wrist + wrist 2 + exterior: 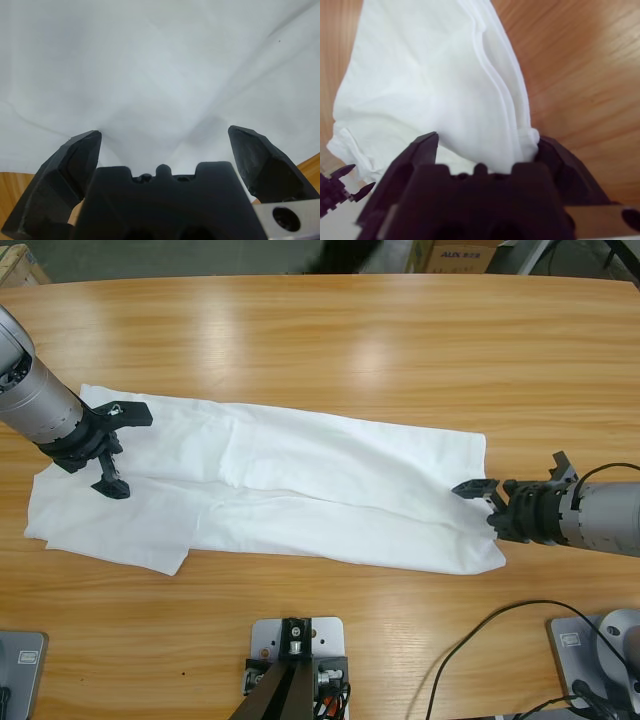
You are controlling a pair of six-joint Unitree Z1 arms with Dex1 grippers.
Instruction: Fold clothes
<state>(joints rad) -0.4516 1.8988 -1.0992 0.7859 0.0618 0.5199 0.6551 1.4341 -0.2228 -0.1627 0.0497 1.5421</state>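
Note:
The clothes are one white T-shirt, folded into a long strip that lies flat across the table from left to right. My left gripper hovers over its left end with the jaws spread wide. In the left wrist view the white fabric fills the picture beyond the left gripper, and nothing lies between the jaws. My right gripper is at the strip's right end. In the right wrist view the shirt's layered edge runs down between the parted jaws of the right gripper, which stands open.
Bare wooden table stretches behind the shirt, with another strip in front of it. A black cable loops at the front right. Cardboard boxes stand past the far edge. The left gripper shows small in the right wrist view.

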